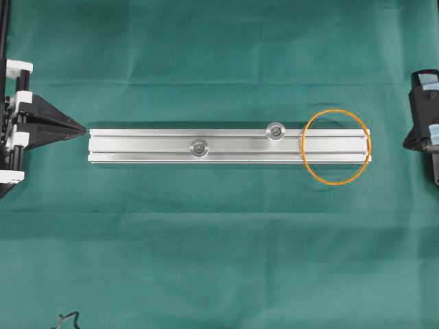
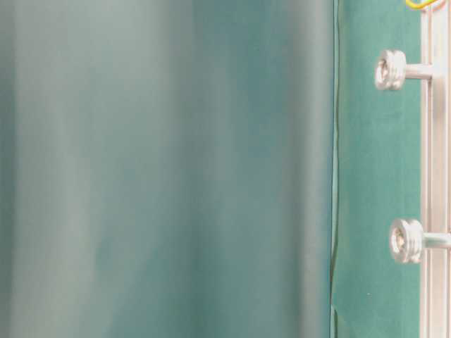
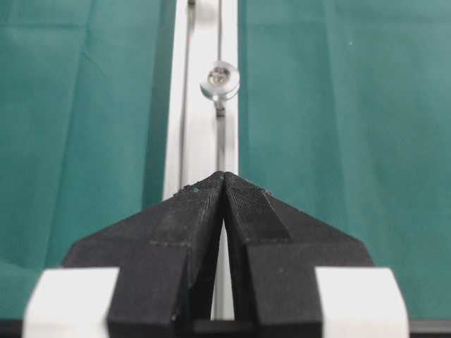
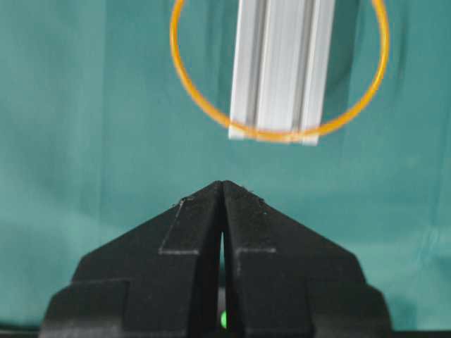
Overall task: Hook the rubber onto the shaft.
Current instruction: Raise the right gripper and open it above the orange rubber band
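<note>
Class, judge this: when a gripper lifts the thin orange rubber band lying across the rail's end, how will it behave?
The thin orange rubber band will probably droop and lose its round shape, being fine cord. It looks very light. Draped over the silver aluminium rail, it may snag on the rail's corner.

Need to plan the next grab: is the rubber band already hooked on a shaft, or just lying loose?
Lying loose. The rubber band is draped flat across the rail end, clear of both shafts.

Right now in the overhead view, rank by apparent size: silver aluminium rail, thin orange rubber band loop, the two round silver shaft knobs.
1. Silver aluminium rail
2. Thin orange rubber band loop
3. Two round silver shaft knobs: they look alike, no ranking.
</note>
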You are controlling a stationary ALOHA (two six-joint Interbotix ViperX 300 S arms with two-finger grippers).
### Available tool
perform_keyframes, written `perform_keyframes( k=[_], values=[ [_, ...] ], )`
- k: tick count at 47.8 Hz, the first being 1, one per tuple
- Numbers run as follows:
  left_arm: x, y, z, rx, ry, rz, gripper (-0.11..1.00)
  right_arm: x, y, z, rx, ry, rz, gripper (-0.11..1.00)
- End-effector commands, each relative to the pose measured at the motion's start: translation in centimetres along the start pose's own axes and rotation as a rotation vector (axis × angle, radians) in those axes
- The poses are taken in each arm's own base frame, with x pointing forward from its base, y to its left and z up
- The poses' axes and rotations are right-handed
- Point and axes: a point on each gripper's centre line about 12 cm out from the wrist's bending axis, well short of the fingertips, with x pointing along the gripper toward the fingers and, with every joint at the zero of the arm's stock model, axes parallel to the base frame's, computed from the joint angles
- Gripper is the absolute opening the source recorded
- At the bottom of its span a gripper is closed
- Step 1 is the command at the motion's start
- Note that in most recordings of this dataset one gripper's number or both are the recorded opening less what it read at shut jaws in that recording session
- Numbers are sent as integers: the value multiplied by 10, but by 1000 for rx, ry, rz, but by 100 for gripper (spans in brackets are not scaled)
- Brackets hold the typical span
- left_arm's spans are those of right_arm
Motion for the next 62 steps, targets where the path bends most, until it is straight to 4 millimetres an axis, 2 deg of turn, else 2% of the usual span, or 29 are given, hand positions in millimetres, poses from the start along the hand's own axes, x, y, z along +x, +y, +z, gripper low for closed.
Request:
perform_keyframes(
  k=[1,29,45,62],
  values=[
    [-2,1,12,3,-28,3,0,-7,1,4,-2,-5,-2,3],
    [-2,1,12,2,-26,2,0,-3,-2,-2,-5,73,-24,3],
    [-2,0,13,4,-32,2,0,2,-2,8,-13,103,-39,3],
    [-2,0,13,6,-34,2,0,2,-3,7,-14,99,-44,3]
  ],
)
